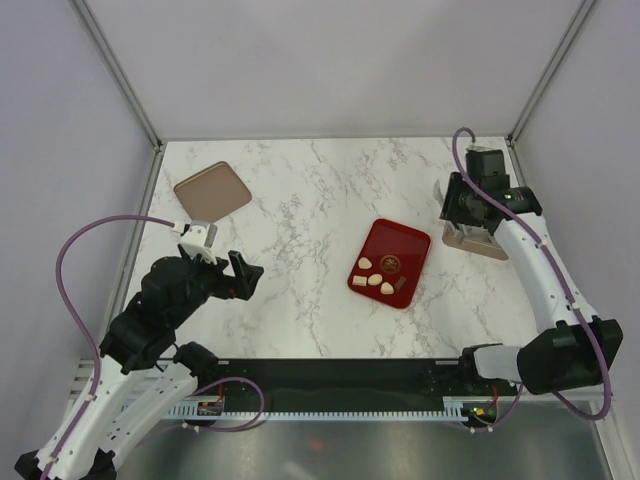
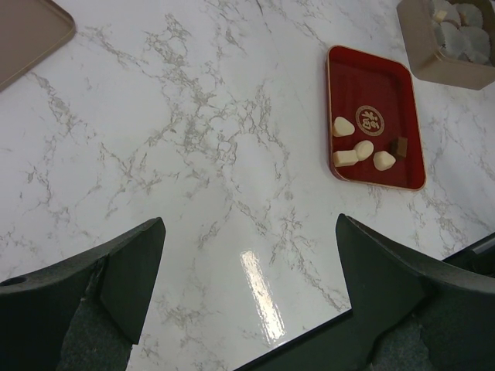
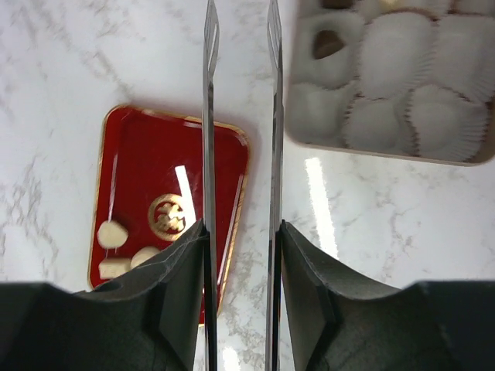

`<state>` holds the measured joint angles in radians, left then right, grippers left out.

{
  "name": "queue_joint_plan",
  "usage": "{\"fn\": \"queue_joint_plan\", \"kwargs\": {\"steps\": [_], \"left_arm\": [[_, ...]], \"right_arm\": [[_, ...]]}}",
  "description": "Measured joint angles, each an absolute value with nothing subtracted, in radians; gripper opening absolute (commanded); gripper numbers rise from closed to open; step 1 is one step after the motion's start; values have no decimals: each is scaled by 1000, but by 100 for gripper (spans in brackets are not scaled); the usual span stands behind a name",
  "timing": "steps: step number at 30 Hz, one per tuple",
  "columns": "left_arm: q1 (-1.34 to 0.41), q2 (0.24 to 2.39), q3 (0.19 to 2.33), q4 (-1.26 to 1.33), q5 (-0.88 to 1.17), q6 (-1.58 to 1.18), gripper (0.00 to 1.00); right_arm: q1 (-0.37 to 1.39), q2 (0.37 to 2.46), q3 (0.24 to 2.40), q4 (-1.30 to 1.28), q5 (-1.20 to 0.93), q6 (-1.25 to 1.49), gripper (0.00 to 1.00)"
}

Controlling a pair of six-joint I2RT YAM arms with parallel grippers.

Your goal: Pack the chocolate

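The red tray (image 1: 396, 240) lies right of centre and holds four cream chocolates (image 1: 375, 280) and one dark one (image 1: 400, 285) along its near edge. They also show in the left wrist view (image 2: 363, 148) and partly in the right wrist view (image 3: 113, 233). The beige box (image 3: 371, 143) of white paper cups has two dark chocolates (image 3: 328, 43) in cups. My right gripper (image 1: 465, 222), with thin metal blades, hovers at the box's left side; its blades (image 3: 240, 23) stand apart with marble and the tray's edge between them. My left gripper (image 1: 245, 272) is wide open and empty (image 2: 249, 232), far left of the tray.
A tan lid (image 1: 212, 190) lies at the back left and shows in the left wrist view (image 2: 27, 39). The box (image 1: 480, 243) stands at the right, partly under my right arm. Grey walls and metal posts enclose the marble table (image 1: 300, 210). A gold emblem (image 2: 368, 120) marks the tray.
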<state>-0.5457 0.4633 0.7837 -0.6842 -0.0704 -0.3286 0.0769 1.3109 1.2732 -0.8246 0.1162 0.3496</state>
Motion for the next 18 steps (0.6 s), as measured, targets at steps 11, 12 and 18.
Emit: {"fn": "queue_joint_plan", "kwargs": {"steps": [11,12,18], "left_arm": [[-546,466,784,-684,-73,-329,100],[-546,468,784,-684,-73,-329,100],[-546,475,784,-684,-73,-329,100]], "right_arm": [[519,1258,1202,-857,6,281,51],[544,1243,1189,-857,-6,279,52],[603,1194,1129,-863,-34,277,53]]}}
